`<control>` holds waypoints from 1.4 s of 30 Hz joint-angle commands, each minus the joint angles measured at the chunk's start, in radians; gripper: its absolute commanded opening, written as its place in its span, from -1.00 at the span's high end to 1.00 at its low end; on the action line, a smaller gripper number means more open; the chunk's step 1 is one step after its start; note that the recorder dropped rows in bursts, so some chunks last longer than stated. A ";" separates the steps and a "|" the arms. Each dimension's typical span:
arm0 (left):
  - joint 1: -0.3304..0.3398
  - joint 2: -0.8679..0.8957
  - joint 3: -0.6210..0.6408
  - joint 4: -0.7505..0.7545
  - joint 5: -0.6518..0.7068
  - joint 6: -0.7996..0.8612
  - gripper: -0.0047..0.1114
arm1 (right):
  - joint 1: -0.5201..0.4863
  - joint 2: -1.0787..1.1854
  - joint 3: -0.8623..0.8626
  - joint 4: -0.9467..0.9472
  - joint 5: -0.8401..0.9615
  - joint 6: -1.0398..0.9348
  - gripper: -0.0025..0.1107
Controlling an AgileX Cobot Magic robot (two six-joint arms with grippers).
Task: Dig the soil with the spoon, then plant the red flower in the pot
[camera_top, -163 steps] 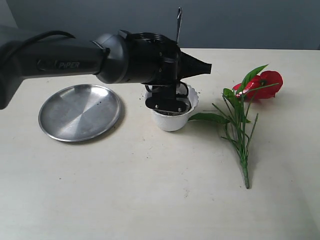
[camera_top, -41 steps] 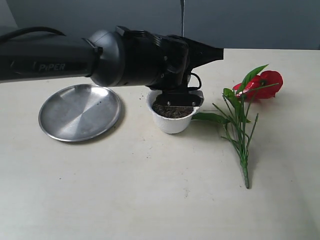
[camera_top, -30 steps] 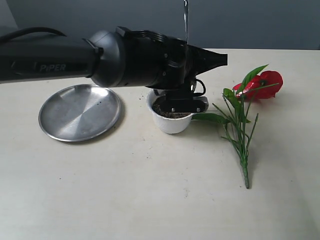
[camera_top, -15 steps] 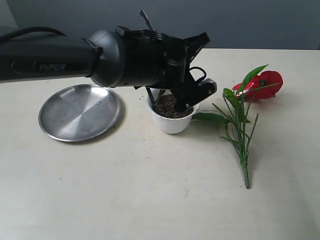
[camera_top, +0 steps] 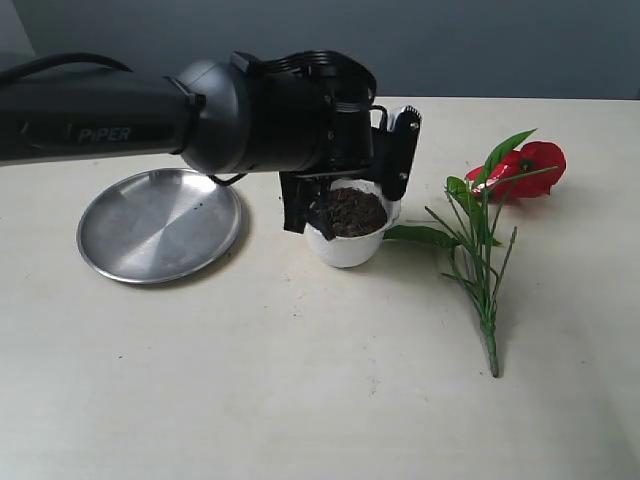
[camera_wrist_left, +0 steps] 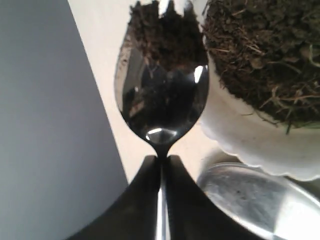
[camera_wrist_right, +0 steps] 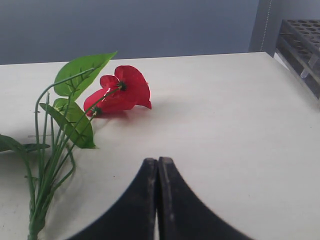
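Green stalk end of the red flower [camera_top: 481,245] is nearest us. It lies flat on the table [camera_top: 280,400] to the right of the pot, bloom toward the far edge. It's untouched, so planting is all to do.

The right fingers [camera_wrist_right: 145,200] are pressed together and hold nothing, sitting well away from the bloom. We read that as staged for the pick, not started.

Next back is the steel plate [camera_top: 160,223] on the left. Beside it stands the white pot [camera_top: 348,245], upright, with soil [camera_top: 355,210] heaped to the scalloped rim. We see no clear hole for the stem.

The left fingers [camera_wrist_left: 142,195] are clamped on the neck of the spoon [camera_wrist_left: 161,95]. Its bowl is out of the pot, just outside the rim on the far side. Dark soil seems to sit at the notched tip, though some may be reflection.

Our read: the dig step is in hand or near done, and the scoop is probably bound for the plate. To do: clear the spoon, grasp the flower, stand the stem in the soil.
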 commanded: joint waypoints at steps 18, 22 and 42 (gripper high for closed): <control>0.000 -0.013 0.001 -0.155 0.056 -0.378 0.91 | -0.006 -0.003 0.002 0.003 -0.007 -0.006 0.97; 0.000 -0.013 0.001 -0.155 0.074 -0.378 0.91 | -0.006 -0.003 0.002 0.003 -0.007 -0.006 0.97; 0.000 -0.013 0.001 -0.153 -0.068 -0.378 0.91 | -0.006 -0.003 0.002 0.003 -0.007 -0.006 0.97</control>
